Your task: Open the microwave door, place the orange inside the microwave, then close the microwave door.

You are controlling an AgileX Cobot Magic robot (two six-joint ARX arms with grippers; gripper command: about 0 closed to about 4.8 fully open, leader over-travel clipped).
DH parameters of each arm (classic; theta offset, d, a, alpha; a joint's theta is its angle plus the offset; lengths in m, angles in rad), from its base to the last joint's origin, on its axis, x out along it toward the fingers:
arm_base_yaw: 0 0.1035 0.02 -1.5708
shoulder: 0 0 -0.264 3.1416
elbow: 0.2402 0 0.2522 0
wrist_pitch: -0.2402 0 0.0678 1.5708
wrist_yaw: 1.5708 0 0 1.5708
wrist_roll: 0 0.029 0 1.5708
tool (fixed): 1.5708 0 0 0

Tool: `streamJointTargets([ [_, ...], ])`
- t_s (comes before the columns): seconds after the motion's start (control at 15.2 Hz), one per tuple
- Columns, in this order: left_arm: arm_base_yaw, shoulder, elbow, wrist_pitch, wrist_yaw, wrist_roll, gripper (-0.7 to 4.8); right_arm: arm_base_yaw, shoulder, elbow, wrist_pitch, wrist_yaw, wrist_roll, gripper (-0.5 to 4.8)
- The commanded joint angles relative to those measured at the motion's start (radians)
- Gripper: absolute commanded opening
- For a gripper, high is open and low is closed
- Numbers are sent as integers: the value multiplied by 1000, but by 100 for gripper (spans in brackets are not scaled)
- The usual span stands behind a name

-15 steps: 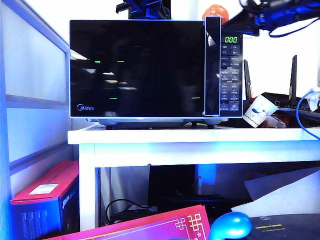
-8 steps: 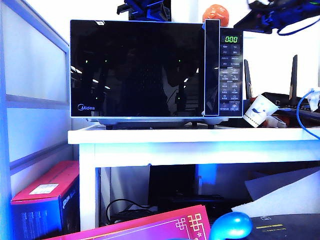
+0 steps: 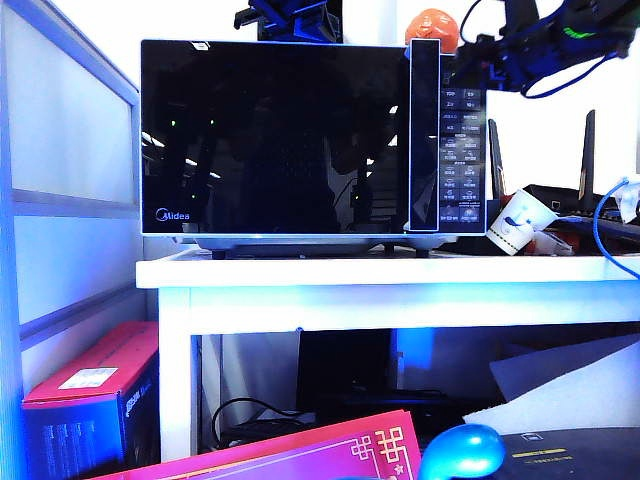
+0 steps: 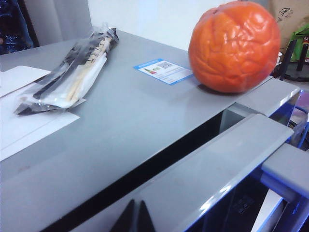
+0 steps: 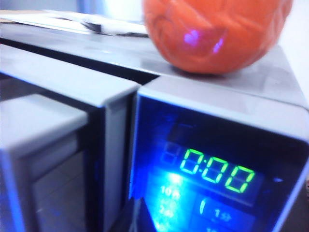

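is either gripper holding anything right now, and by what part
Nothing is held. The orange sits free on the microwave; the left gripper and right gripper are shut on nothing.

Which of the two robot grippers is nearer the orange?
The right gripper, beside the microwave's top corner just below the orange. The left gripper is farther along the top.

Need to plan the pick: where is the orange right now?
The orange sits on top of the microwave at its right end, above the handle bar in the exterior view, just left of the right gripper.
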Motion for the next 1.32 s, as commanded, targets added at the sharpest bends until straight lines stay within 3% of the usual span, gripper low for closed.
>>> streamJointTargets([
  [0.07,2,8,-6,-36,-1,-1,-5,26,15,4,40,66,1,8],
  [0.33,2,8,-6,-35,0,-1,-5,44,55,18,51,50,9,7],
  [0.66,2,0,-3,1,0,-1,-5,28,56,43,39,-101,8,1],
  [1.32,2,-21,-3,61,0,-23,-5,13,37,53,2,-263,12,1],
])
